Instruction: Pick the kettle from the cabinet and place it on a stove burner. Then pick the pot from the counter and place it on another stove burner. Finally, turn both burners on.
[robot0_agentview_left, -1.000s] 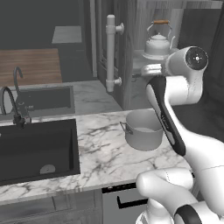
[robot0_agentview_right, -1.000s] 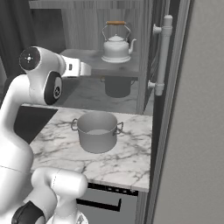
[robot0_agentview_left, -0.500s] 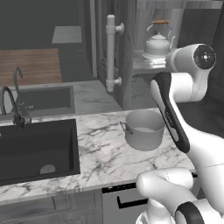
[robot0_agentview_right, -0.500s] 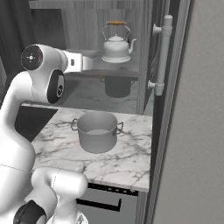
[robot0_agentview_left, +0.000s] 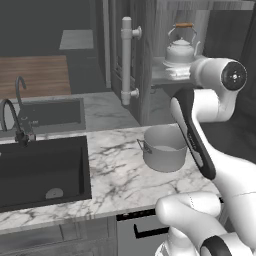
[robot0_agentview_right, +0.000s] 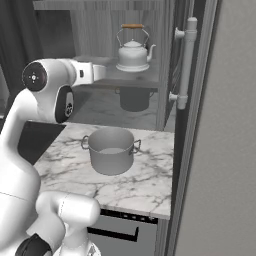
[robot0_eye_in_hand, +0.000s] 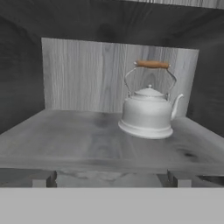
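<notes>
claw fingertips (robot0_eye_in_hand: 43, 179) cropped, gap unreadable

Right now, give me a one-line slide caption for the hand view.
Kettle standing upright on the grey wood-grain cabinet shelf, its brown-topped handle arched overhead and spout pointing right.

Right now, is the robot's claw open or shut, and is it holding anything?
Gripper: cannot be told whether open or shut. It holds nothing; the kettle stands apart from it on the cabinet shelf.

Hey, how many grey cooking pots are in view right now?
1: one pot sits on the marble counter, and a darker reflection of it shows further back, below the kettle's shelf. Others may be hidden.
</notes>
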